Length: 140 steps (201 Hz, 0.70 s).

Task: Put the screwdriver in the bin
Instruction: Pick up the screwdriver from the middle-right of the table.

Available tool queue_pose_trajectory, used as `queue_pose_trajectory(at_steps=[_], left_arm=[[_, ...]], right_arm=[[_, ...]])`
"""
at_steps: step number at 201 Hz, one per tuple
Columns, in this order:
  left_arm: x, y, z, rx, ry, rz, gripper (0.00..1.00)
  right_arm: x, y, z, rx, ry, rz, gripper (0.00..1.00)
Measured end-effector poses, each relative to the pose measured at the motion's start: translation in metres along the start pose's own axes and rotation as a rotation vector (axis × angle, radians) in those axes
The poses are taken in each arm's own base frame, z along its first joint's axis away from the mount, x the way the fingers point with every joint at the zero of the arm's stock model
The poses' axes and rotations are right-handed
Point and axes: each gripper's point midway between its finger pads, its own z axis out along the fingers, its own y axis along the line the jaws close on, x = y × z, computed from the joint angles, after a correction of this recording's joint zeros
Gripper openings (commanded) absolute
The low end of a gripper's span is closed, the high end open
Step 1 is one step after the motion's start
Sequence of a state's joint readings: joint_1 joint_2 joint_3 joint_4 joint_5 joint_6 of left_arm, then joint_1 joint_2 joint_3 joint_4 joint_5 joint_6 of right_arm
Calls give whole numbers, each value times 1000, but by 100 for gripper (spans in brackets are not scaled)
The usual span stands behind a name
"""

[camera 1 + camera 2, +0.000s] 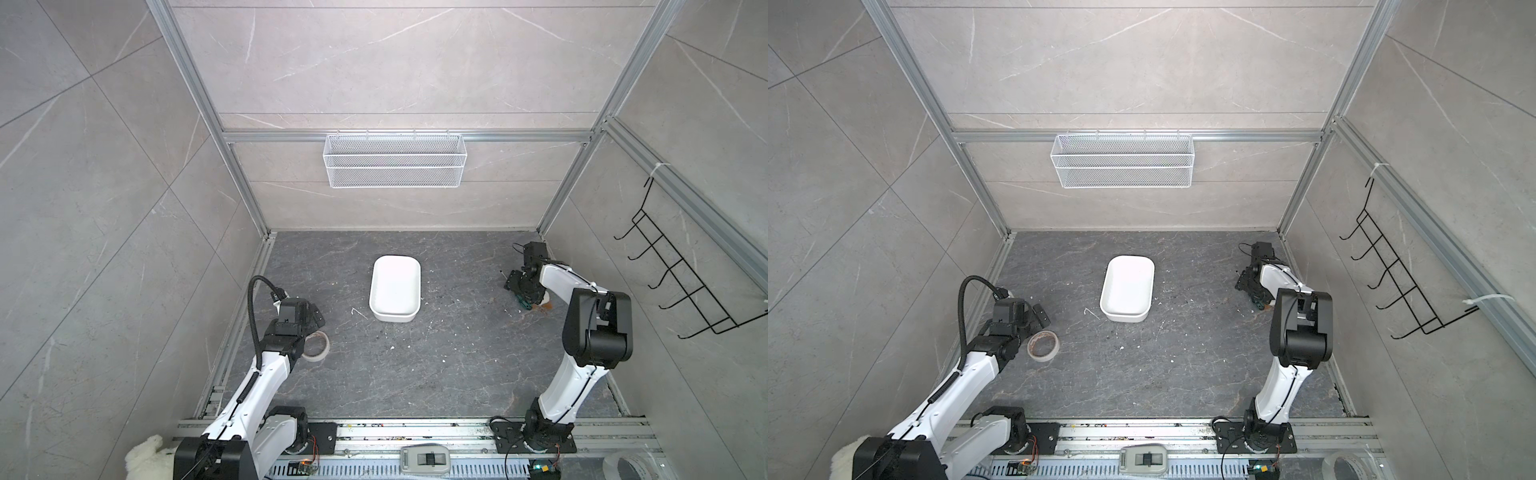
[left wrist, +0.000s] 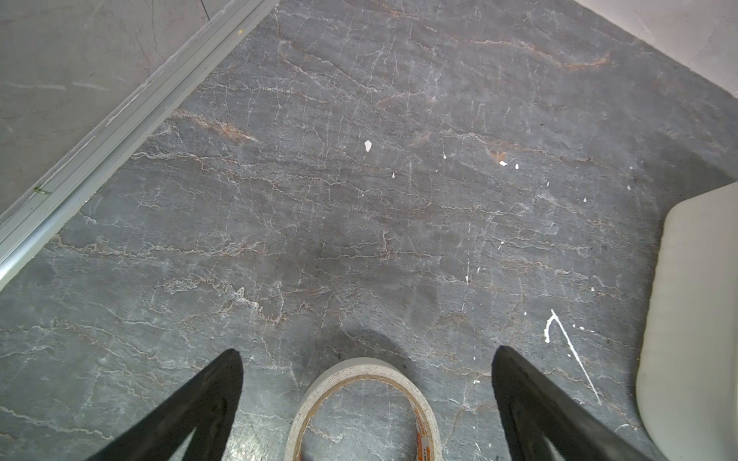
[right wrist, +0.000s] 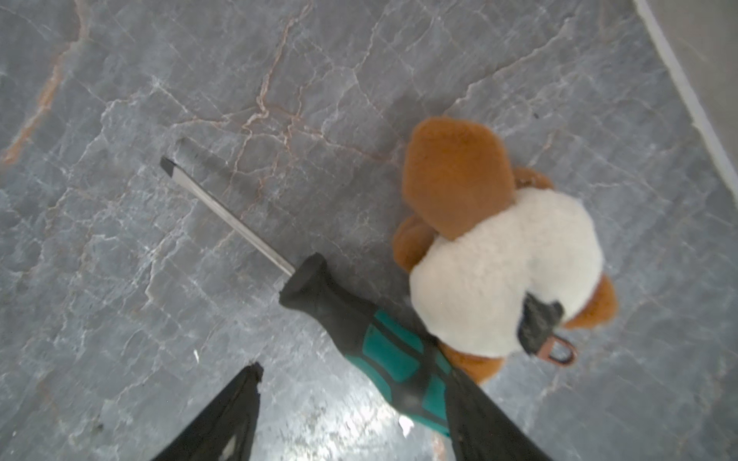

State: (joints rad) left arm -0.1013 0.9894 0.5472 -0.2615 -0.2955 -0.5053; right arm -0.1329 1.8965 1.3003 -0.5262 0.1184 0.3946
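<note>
Grasp step: right fingers (image 3: 235, 411) partly open astride screwdriver (image 3: 383, 351) handle, one touching, nothing gripped yet. Screwdriver lies on tabletop (image 3: 120, 239) beside teddy bear (image 3: 503, 271), well apart from bin (image 1: 392, 319). Next: close, lift, carry to bin.

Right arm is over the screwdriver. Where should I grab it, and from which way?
Take the screwdriver by its thick green-and-black handle, the right gripper coming straight down, a finger on each side. It lies flat on the floor; the shaft is likely too thin to pinch surely. The plush toy crowds one side of the handle.
</note>
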Motion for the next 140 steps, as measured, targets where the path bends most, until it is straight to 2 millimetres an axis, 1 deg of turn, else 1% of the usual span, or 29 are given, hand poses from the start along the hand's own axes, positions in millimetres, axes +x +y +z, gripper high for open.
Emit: queue_pose_trajectory(at_steps=[20, 33, 46, 73, 79, 92, 102, 110, 114, 120, 135, 140], left_arm=[[1, -3, 0, 19, 5, 1, 100], [2, -5, 0, 31, 10, 3, 99], [2, -7, 0, 38, 14, 3, 99], [2, -8, 1, 44, 13, 2, 99], [2, -8, 1, 45, 12, 2, 99], [1, -9, 1, 48, 10, 1, 99], [1, -9, 1, 50, 10, 1, 100], [1, -10, 1, 52, 11, 1, 99], [1, -10, 1, 53, 11, 1, 99], [1, -10, 1, 53, 12, 1, 99], [1, -10, 1, 53, 11, 0, 99], [1, -10, 1, 52, 11, 0, 98]], right_arm=[[-1, -2, 6, 15, 4, -2, 72], [2, -2, 9, 12, 16, -2, 69], [7, -1, 12, 5, 31, -4, 62], [14, 3, 16, -8, 53, -12, 60], [15, 4, 16, -9, 55, -15, 57], [18, 7, 16, -10, 58, -27, 55], [19, 11, 15, -12, 57, -41, 49], [20, 14, 15, -13, 57, -50, 48], [21, 15, 15, -14, 56, -55, 44], [22, 16, 15, -12, 57, -62, 41], [24, 19, 16, -10, 59, -76, 39], [24, 19, 16, -8, 59, -79, 36]])
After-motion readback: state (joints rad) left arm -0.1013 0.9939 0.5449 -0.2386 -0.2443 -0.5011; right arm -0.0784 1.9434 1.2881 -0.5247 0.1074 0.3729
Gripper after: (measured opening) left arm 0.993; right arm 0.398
